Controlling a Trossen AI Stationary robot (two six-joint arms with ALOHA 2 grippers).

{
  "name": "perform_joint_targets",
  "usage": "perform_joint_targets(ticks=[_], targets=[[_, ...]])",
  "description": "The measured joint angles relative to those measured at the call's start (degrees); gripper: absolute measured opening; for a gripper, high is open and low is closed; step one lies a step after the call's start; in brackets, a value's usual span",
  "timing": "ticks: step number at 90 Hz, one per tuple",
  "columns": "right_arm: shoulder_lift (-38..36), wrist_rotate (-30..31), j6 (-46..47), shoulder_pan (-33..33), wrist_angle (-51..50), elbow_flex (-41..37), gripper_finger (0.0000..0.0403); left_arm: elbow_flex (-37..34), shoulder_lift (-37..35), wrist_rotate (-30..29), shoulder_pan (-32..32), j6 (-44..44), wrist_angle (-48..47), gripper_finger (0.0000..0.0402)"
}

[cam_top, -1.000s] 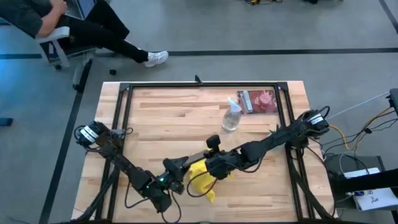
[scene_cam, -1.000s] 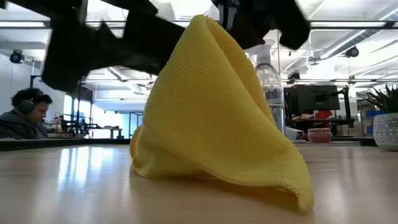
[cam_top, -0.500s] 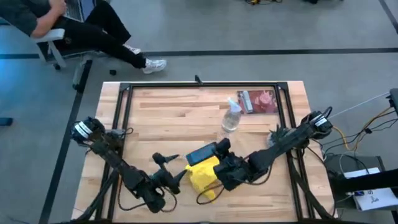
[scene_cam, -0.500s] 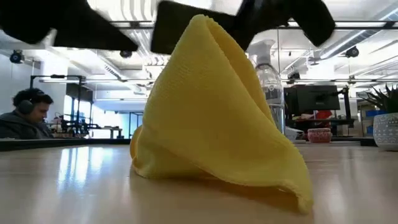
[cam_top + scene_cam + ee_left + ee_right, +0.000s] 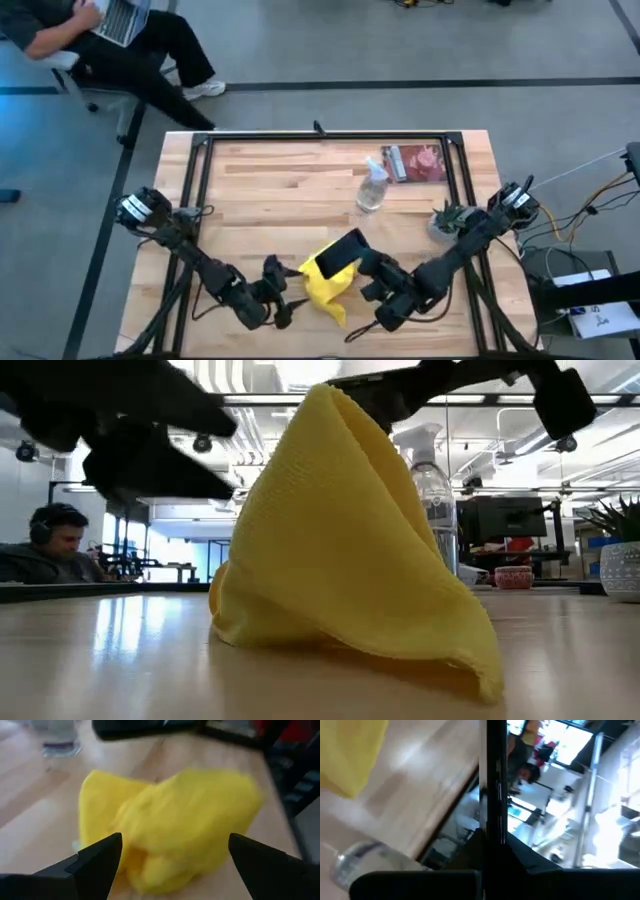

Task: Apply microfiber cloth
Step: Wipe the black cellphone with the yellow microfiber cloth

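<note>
You are looking down on a light wooden table (image 5: 280,190) with a black frame, standing on a grey floor (image 5: 400,50) crossed by a dark line, and a person (image 5: 120,40) sits on a chair beyond its far left corner. Across the table at surface level you see an open office with bright ceiling strip lights (image 5: 600,422), a dark monitor (image 5: 500,520), a potted plant (image 5: 622,550) at the right edge, and a person wearing headphones (image 5: 55,540) at the left.
</note>
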Motion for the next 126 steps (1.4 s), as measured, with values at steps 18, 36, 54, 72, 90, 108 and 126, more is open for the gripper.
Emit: perform_joint_targets(ticks=[18, 36, 54, 72, 90, 108, 126], targets=[[0.0, 0.7, 0.8, 0.8, 0.0, -2.0, 0.0011, 0.0, 2.2, 0.0, 3.0, -0.6, 3.1, 0.0347], [0.0, 0.3, 5.5, 0.8, 0.0, -3.4, 0.0011, 0.0, 10.8, 7.1, 7.3, -0.1, 13.0, 0.0347], [0.0, 0.1, 6.9, 0.8, 0.0, -4.9, 0.0011, 1.9, 17.2, 10.8, 9.2, -1.1, 14.1, 0.0298], [0.0, -1.1, 11.2, 0.6, 0.0, -7.0, 0.0011, 2.1, 16.4, 11.7, 9.4, -0.1, 9.5, 0.0116], [0.0, -2.3, 13.3, 0.5, 0.2, -7.9, 0.0011, 1.9, 7.7, 13.5, 9.0, 1.8, -8.8, 0.0019], [0.0, -7.6, 15.8, 0.4, 1.0, -8.3, 0.0011, 1.8, -5.4, 12.0, 8.1, 6.2, -20.2, 0.0007], [0.0, -10.5, 14.2, -0.9, 4.7, -10.2, 0.0011, 1.9, -13.3, 8.5, 8.4, 19.8, -13.1, 0.0005]])
